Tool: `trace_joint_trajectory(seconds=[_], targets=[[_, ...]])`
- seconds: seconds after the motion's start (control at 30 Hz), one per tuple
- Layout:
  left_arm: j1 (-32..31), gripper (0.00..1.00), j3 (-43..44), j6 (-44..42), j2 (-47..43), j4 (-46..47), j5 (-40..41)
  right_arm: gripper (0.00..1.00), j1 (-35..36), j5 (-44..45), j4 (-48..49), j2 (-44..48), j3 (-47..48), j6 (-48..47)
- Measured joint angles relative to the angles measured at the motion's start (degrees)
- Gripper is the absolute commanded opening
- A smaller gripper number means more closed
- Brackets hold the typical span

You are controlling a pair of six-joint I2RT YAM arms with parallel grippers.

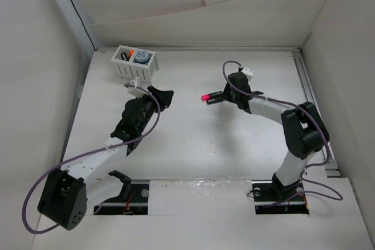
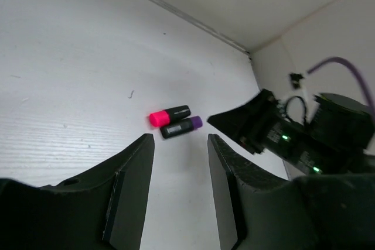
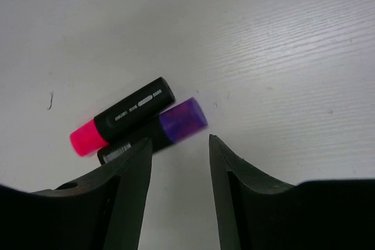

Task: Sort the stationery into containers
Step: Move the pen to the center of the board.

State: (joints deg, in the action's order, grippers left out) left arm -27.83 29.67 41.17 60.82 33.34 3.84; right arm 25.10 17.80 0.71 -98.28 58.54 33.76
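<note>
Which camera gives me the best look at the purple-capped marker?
Right wrist: the purple-capped marker lies close up, partly behind a finger. Left wrist shows it whole but small, beside the pink marker. Top view: a dark speck.

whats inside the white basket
A black marker and an orange tip in the left compartment, a grey-blue cylinder in the right. Anything beneath them is hidden.
</note>
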Motion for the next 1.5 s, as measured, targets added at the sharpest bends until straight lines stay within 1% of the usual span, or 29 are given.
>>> trace_joint_trajectory(seconds=[0.03, 0.13, 0.3, 0.4, 0.43, 0.57, 0.7, 0.73, 0.8, 0.9, 1.03, 1.2, 1.33, 1.37, 1.47, 1.5], targets=[[0.1, 0.38, -0.8, -0.1, -1.5, 0.5, -0.9, 0.47, -0.3, 0.3, -0.5, -1.7, 1.2, -0.1], [0.1, 0.38, -2.4, -0.5, -4.0, 1.6, -3.7, 0.47, -0.8, 0.5, -1.4, -5.5, 4.1, -0.1], [0.1, 0.38, -3.8, -1.9, -4.0, 2.0, -7.0, 0.48, -1.9, 0.5, -3.0, -9.1, 7.0, -0.1], [0.0, 0.38, -3.8, -2.6, -3.6, 2.0, -8.8, 0.38, -2.2, 0.6, -4.3, -10.5, 9.0, 0.0], [-0.1, 0.38, -3.8, -2.9, -3.6, 2.0, -9.5, 0.32, -2.2, 0.7, -4.6, -10.8, 9.6, 0.1], [-0.2, 0.39, -3.9, -3.5, -4.5, 1.6, -11.4, 0.28, -2.2, 0.7, -5.3, -12.0, 11.2, 0.3], [-0.2, 0.39, -4.3, -3.8, -7.4, 1.2, -12.3, 0.28, -2.2, 0.5, -6.4, -13.0, 12.3, 0.3], [-0.2, 0.39, -4.3, -3.8, -8.0, 1.1, -12.5, 0.26, -2.2, 0.4, -6.6, -13.0, 12.3, 0.3], [-0.2, 0.39, -4.3, -3.8, -8.9, 1.0, -12.7, 0.19, -2.2, 0.2, -6.9, -13.0, 12.3, 0.3], [-0.2, 0.39, -4.3, -3.9, -9.0, 0.9, -12.8, 0.16, -2.2, -0.3, -6.9, -13.1, 12.3, 0.4], [-0.2, 0.39, -4.4, -3.9, -9.0, 0.1, -12.9, 0.16, -1.7, -0.9, -6.7, -13.1, 11.3, 0.3], [-0.2, 0.39, -4.4, -3.8, -8.6, -0.2, -13.2, 0.16, 1.5, -2.1, -5.6, -10.4, 6.4, 0.3], [-0.2, 0.39, -4.4, -3.8, -8.6, -0.2, -13.4, 0.26, 5.3, -3.7, -5.3, -6.1, 1.1, 0.4], [-0.2, 0.39, -4.4, -3.8, -8.6, -0.2, -13.4, 0.32, 6.4, -4.1, -5.5, -5.1, 0.1, 0.4], [-0.2, 0.39, -4.4, -3.8, -8.6, -0.2, -13.5, 0.40, 8.5, -5.3, -6.7, -2.7, -1.7, 0.3], [-0.2, 0.39, -4.4, -3.8, -8.6, -0.2, -13.5, 0.45, 9.1, -5.5, -7.0, -1.9, -2.1, 0.3]])
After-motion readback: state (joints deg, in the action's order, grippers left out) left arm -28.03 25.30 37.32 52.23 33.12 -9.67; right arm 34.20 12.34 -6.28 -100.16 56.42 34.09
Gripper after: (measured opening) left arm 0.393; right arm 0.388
